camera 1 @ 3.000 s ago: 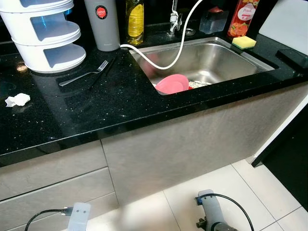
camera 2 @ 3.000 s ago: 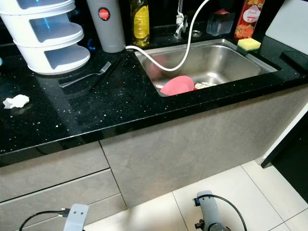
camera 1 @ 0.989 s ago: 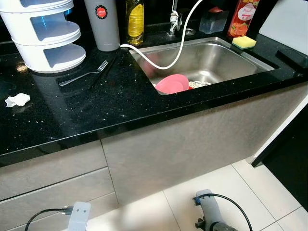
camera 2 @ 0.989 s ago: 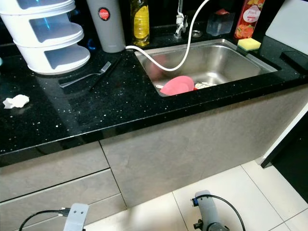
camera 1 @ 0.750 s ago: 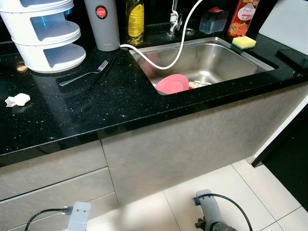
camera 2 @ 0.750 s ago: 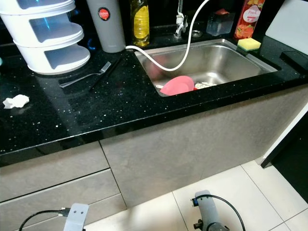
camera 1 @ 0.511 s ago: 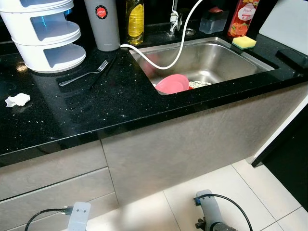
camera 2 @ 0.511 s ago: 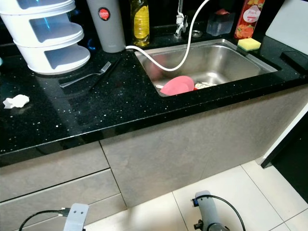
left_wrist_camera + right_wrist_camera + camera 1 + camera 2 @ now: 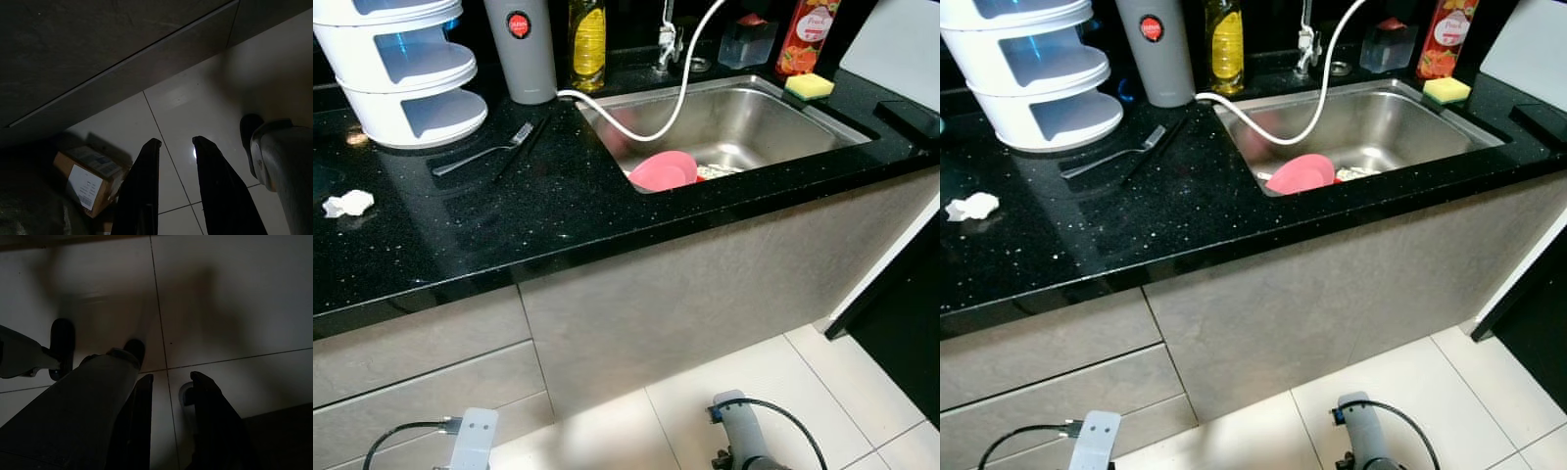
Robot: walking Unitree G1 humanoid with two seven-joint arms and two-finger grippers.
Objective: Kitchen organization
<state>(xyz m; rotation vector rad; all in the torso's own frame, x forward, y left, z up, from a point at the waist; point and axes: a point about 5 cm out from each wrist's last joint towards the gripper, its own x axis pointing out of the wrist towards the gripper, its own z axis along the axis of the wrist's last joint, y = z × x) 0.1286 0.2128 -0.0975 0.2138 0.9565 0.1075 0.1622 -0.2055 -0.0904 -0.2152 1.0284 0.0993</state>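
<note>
Fork (image 9: 484,152) lies flat on the black speckled surface (image 9: 558,211), toward its back edge, just in front of the white tiered container (image 9: 406,73) and near the grey canister (image 9: 521,49). Crumpled white paper (image 9: 347,203) sits near the surface's left edge. Stainless sink (image 9: 783,113) is set into the right half; a pink bowl (image 9: 663,170) rests inside against its front wall, and a white hose (image 9: 651,117) hangs in a loop over the basin. Yellow sponge (image 9: 810,86) sits on the sink's back right corner, with a yellow oil bottle (image 9: 587,44) and red bottle (image 9: 806,34) along the back edge. Left claw (image 9: 176,143) hangs idle over the tiled floor (image 9: 195,88), fingers slightly parted, gripping nothing. Right claw (image 9: 168,377) likewise hangs low, parted and empty.
</note>
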